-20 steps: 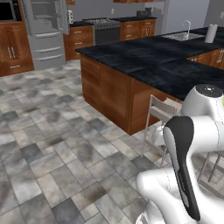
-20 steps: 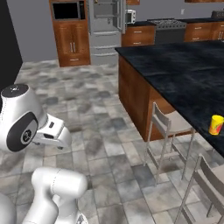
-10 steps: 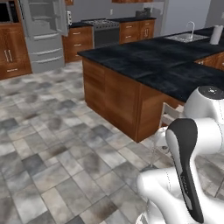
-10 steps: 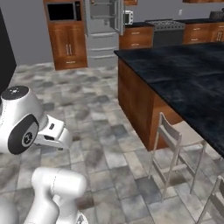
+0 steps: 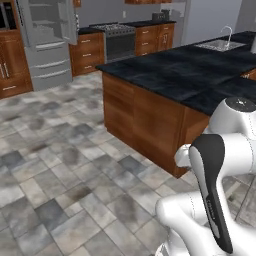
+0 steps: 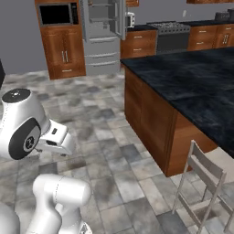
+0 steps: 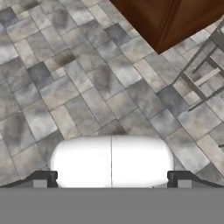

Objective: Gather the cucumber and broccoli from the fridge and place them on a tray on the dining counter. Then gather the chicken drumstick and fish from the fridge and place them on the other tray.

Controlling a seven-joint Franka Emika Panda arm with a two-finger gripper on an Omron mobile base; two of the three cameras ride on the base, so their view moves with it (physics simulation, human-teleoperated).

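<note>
Gripper (image 7: 111,177) closed, nothing between the tips, pointing down at the tiled floor (image 7: 78,83). Arm tucked over the base, no reach under way.

Fridge (image 6: 101,34) at the far wall, well apart from the robot, upper doors swung open, shelves too small to read; cucumber, broccoli, drumstick and fish can't be made out from here. Dining counter (image 5: 200,75) just ahead on the right, black top, wooden side; no tray visible on the part that shows. Sink (image 5: 220,45) at its far end. Chair (image 6: 203,183) beside the counter corner, near the base.

Risks, as I judge them:
- base clips the counter corner or the chair if it turns tight toward the fridge
- open fridge door (image 5: 67,20) sticks out into the approach lane; arm or base could knock it
- items small and similar green/brown, wrong pick or wrong tray likely if sorted by a far look
- folded arm must unfold near the shelves, elbow could hit a door
</note>
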